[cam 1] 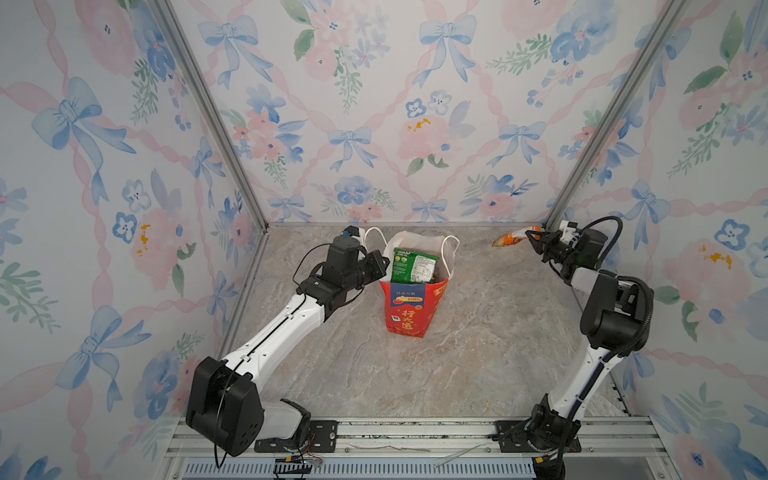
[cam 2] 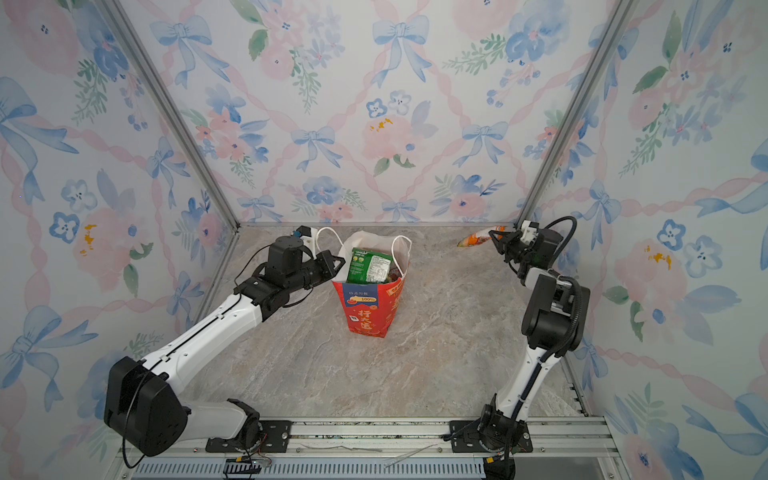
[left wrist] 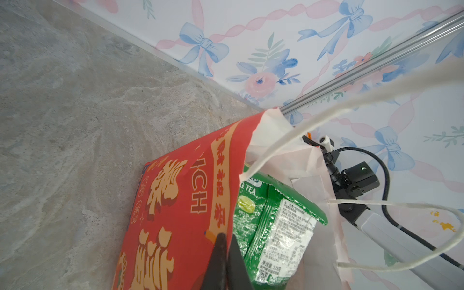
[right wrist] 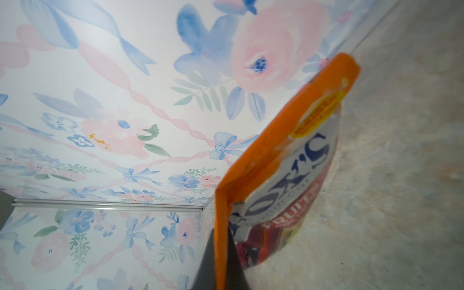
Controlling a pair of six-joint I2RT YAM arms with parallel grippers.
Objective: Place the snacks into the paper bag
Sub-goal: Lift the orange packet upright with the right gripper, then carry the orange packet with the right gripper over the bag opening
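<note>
With the right gripper (cam 1: 534, 239) we pinch the packet (cam 1: 510, 240) by its end, far on the right. Its length points left to the bag (cam 1: 409, 309), well apart. Our left gripper (cam 1: 385, 262) is shut on the bag's rim.

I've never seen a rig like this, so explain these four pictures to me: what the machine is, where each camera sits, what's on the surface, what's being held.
It is a robot with a left arm and a right arm, each ending in a two-fingered gripper. Two pictures come from one camera head above and show nearly the same scene. The other two come from a camera on each wrist. On the marbled table stands an open red paper bag with a green packet poking out. The left gripper is shut on the bag's rim. The right gripper, near the far right corner, is shut on an orange packet printed "FRUITS".
</note>
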